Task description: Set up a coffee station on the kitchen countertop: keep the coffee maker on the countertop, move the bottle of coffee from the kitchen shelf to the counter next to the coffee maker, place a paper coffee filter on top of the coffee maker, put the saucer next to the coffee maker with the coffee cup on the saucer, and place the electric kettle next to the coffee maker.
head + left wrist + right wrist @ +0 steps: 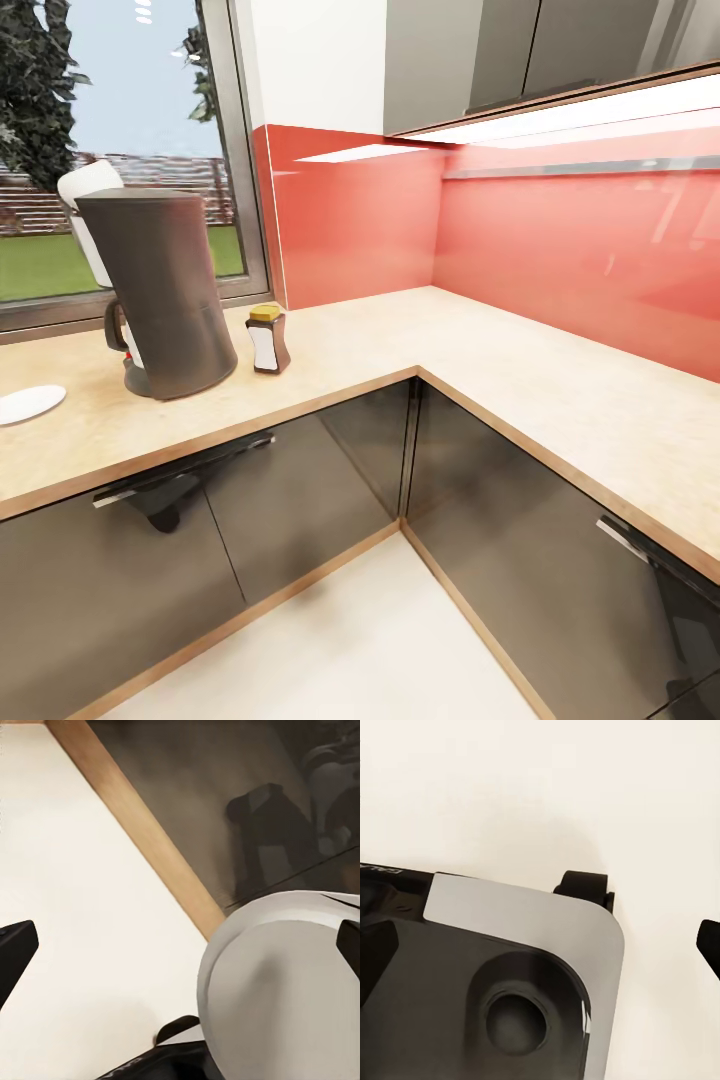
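Note:
The coffee maker (165,300), a tall dark grey column with a white part behind it, stands on the kitchen countertop (400,340) at the left by the window. The bottle of coffee (268,340), small with a yellow cap, stands just to its right, a little apart. The white saucer (25,403) lies flat at the view's left edge, partly cut off. The coffee cup, paper filter, electric kettle and kitchen shelf are out of view. My left gripper (180,945) is open over the floor, holding nothing. My right gripper (540,952) hangs open above my own base.
The countertop turns a corner and runs on to the right under a red backsplash (560,250) and lit wall cabinets (560,50). Glossy dark cabinet fronts (300,490) stand below, with a wood plinth (150,840) at the pale floor (370,650).

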### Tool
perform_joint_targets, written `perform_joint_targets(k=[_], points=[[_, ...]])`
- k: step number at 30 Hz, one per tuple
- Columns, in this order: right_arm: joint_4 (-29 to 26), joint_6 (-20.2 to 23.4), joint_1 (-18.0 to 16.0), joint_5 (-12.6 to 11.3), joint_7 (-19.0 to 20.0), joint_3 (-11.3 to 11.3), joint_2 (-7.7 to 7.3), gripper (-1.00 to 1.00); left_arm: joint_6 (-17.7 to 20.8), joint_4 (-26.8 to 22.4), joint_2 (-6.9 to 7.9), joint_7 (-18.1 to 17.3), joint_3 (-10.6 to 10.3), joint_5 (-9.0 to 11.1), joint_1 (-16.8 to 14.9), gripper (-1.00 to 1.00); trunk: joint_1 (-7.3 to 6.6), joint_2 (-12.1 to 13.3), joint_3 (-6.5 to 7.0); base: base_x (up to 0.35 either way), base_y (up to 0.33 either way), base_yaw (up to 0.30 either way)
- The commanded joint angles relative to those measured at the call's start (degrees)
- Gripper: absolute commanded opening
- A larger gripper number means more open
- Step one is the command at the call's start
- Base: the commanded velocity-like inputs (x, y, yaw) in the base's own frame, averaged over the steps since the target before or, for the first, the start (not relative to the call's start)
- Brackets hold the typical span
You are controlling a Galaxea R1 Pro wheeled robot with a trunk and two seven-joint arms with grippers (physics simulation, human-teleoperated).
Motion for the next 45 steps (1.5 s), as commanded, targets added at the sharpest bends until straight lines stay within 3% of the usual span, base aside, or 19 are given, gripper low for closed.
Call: perform_joint_targets(k=[1, 13, 17, 23, 28, 29, 37, 45], points=[[0.1, -0.3, 0.0, 0.5, 0.0, -0.5, -0.05, 1.00, -0.2, 0.0, 0.01, -0.1, -0.5, 0.5, 0.0, 1.00, -0.01, 0.0, -0.05, 0.000, 0.000, 0.052], [0.1, -0.3, 0.0, 0.5, 0.0, -0.5, 0.00, 1.00, -0.1, 0.1, 0.52, 0.2, -0.1, 0.6, 0.3, 1.00, -0.01, 0.0, -0.05, 0.000, 0.000, 0.206], [0.1, -0.3, 0.0, 0.5, 0.0, -0.5, 0.03, 1.00, 0.0, 0.1, 0.58, 0.3, 3.4, 0.6, 1.7, 1.00, -0.01, 0.0, -0.05, 0.000, 0.000, 0.264], [0.1, -0.3, 0.0, 0.5, 0.0, -0.5, 0.04, 1.00, 0.1, 0.1, 0.55, 0.3, 10.8, 0.6, 4.0, 1.00, -0.01, 0.0, -0.05, 0.000, 0.000, 0.268], [0.1, -0.3, 0.0, 0.4, 0.1, -0.6, 0.26, 1.00, 0.2, 0.1, 0.46, 0.4, 13.0, 0.6, 5.3, 1.00, -0.01, 0.0, -0.05, 0.000, 0.000, 0.269], [0.0, -0.3, 0.0, 0.4, 0.1, -0.6, 0.47, 1.00, 0.2, 0.2, 0.27, 2.5, 13.5, 0.6, 5.9, 1.00, -0.01, 0.0, -0.05, 0.000, 0.000, 0.272], [0.0, -0.4, 0.0, 0.4, 0.0, -0.6, 0.26, 1.00, 0.2, 0.1, -0.50, 8.1, 13.7, 0.6, 6.2, 1.00, -0.01, 0.0, -0.05, 0.000, 0.000, 0.272], [0.0, -0.5, 0.0, 0.4, -0.1, -0.8, 0.13, 1.00, 0.3, 0.1, -0.91, 9.0, 13.8, 0.6, 6.2, 1.00, -0.01, 0.0, -0.05, 0.000, 0.000, 0.272]])
